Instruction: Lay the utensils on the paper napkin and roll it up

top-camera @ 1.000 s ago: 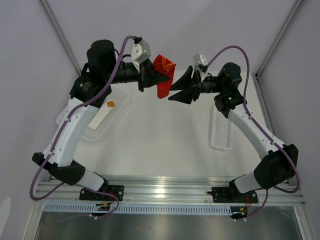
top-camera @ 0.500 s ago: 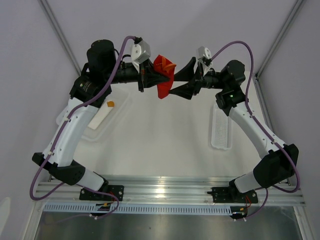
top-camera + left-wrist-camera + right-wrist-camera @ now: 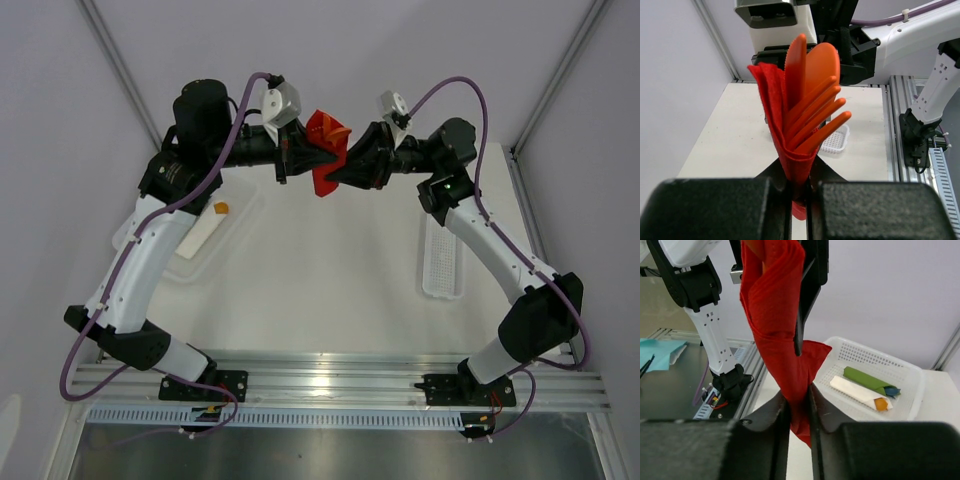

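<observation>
Arms up at far side of the white table (image 3: 320, 290): left gripper (image 3: 306, 157) and right gripper (image 3: 348, 170) both clamp the folded bright red paper napkin (image 3: 327, 130). White plastic basket (image 3: 190, 264) left, white perforated tray (image 3: 441, 262) right.

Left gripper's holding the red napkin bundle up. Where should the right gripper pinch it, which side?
Pinch the paper napkin on its narrow folded tail, away from where the left gripper clamps, approaching opposite that gripper, fingers across the flat fold. The utensils fan out at the open end: too wide, loose. The right gripper pinches that tail now.
</observation>
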Available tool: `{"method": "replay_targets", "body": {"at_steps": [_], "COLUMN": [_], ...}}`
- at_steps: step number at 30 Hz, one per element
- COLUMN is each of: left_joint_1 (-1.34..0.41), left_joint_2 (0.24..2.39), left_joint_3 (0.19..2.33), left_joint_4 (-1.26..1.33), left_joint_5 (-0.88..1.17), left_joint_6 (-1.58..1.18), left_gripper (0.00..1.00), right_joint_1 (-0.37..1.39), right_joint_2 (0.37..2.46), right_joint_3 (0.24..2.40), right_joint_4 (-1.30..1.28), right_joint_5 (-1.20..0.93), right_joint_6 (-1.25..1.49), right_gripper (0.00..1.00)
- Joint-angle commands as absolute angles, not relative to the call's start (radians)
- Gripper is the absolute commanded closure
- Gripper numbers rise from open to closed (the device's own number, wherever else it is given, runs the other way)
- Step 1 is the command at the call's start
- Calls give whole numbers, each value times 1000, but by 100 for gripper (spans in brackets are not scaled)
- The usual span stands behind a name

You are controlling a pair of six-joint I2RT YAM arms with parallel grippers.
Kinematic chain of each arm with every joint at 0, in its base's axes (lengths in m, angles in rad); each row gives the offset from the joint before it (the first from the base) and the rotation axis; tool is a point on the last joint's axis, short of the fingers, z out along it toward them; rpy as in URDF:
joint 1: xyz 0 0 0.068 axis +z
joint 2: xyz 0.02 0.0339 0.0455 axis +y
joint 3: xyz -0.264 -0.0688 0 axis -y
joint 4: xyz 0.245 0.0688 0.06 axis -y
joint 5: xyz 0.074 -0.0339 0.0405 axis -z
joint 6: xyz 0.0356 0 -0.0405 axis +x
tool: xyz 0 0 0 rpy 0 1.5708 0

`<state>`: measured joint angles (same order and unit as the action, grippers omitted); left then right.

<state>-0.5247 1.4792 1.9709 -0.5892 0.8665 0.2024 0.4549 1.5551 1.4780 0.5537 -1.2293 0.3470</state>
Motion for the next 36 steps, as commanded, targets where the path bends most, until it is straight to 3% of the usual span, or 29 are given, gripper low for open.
{"method": "replay_targets", "body": {"at_steps": [1, 3, 8, 11, 16, 26, 33, 36], "left_joint_1": [-520, -520, -518, -520, -517, -512, -500, -494], "left_joint_2": [1467, 1468, 1470, 1470, 1465, 1451, 1443, 1437], "left_joint_3": [1990, 1994, 2000, 1996, 1996, 1982, 1993, 1997], "left_joint_4": [-586, -587, -592, -591, -594, -594, -592, -606], "left_joint_5": [882, 881, 871, 865, 856, 835, 807, 796], "left_joint_6": [218, 221, 218, 199, 186, 150, 150, 164], "left_gripper": [99, 99, 98, 74, 62, 63, 71, 60], "right_joint_1": [460, 457, 456, 456, 451, 457, 459, 460], "right_joint_2": [1554, 1549, 1531, 1522, 1523, 1551, 1571, 1582], "right_joint_3": [1520, 1517, 1502, 1474, 1430, 1407, 1413, 1427], "right_joint_4": [624, 606, 549, 609, 817, 1052, 1069, 999], "right_joint_5": [-1272, -1287, -1279, -1235, -1178, -1115, -1109, -1089], "right_joint_6": [364, 344, 272, 296, 415, 581, 614, 601], "right_gripper": [84, 93, 100, 100, 100, 100, 100, 100]}}
